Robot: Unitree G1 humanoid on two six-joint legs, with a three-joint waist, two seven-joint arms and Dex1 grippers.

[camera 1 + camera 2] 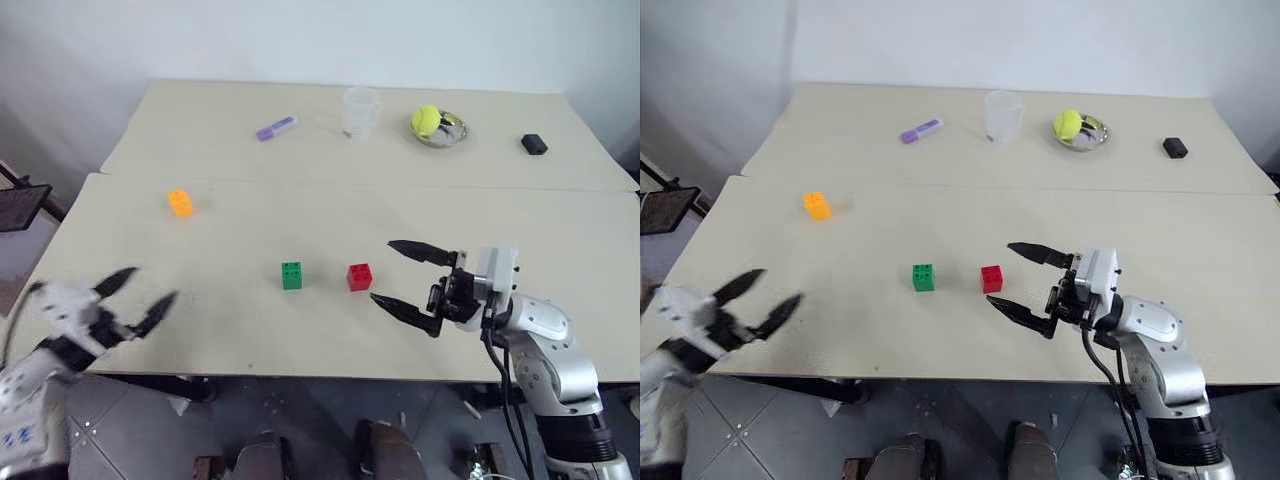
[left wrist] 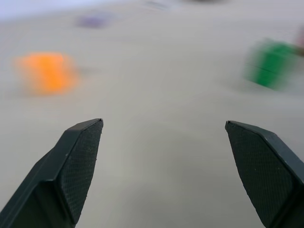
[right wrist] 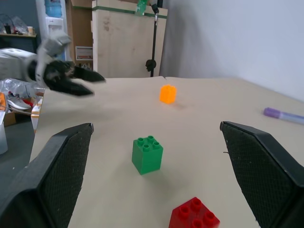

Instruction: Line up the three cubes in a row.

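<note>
On the near half of the beige table (image 1: pixel 520 215), the green cube (image 1: pixel 291 275) and the red cube (image 1: pixel 359 277) sit side by side with a small gap between them. The orange-yellow cube (image 1: pixel 180 203) stands alone, farther back and to the left. My right gripper (image 1: pixel 382 270) hovers open just right of the red cube, pointing left at it with nothing between its fingers. At the table's near-left corner, my left gripper (image 1: pixel 153 284) is open and empty, well short of the orange-yellow cube. The right wrist view shows the green cube (image 3: pixel 147 154) and red cube (image 3: pixel 194 216) ahead between its fingers.
Along the far half of the table lie a purple marker (image 1: pixel 276 128), a clear cup (image 1: pixel 361 111), a small dish with a yellow-green ball (image 1: pixel 438 127) and a small black block (image 1: pixel 534 144). A seam runs across the table behind the cubes.
</note>
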